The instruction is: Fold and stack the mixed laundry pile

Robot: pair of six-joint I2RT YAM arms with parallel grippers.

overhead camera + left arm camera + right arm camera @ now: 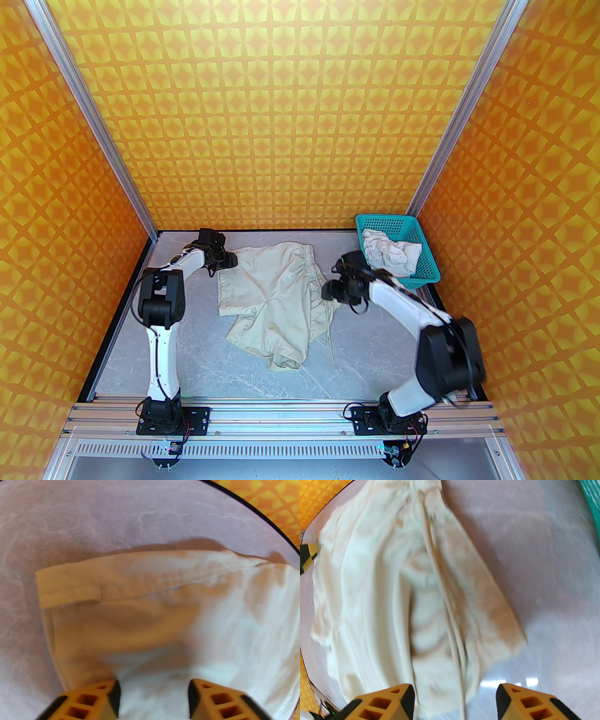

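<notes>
**Cloth layout and hand states, laundry task**

Fig.: beige-cream piece [274, 300] lies spread on the grey marbled bench [197, 356], approx. at its ctr, btwn the two arms. Its gathered elastic band [311, 276] runs along the right side, w/ a thin drawstring [332, 349] trailing toward the near edge. The far-left part is smooth and squarish. The near part is rumpled, w/ layers overlapping.

The left hand [229, 260] sits at the piece's far-left corner. In the left wrist view its orange fingers [89, 702] stand well apart, w/ a hemmed edge of cloth ahead of them and pale cloth under the gap. Nothing is pinched, i.e. the hand is open.

The right hand [328, 290] sits opposite, at the band side. In the right wrist view its fingers [522, 705] are likewise spread. Folds of cloth run past one finger, and bare bench shows in the rest of the gap, so this hand is also open, not clamped. Both wrist views are blurred, so contact btwn fingertips & cloth can't be judged.

A white garment [389, 253] is bunched up in the teal mesh basket [429, 274] at the bench's far-right corner, just behind the right wrist and apart from the cream piece. Orange patterned walls [300, 117] enclose the bench on three sides. The arm bases are bolted to an aluminium rail [281, 412] at the near edge.
</notes>
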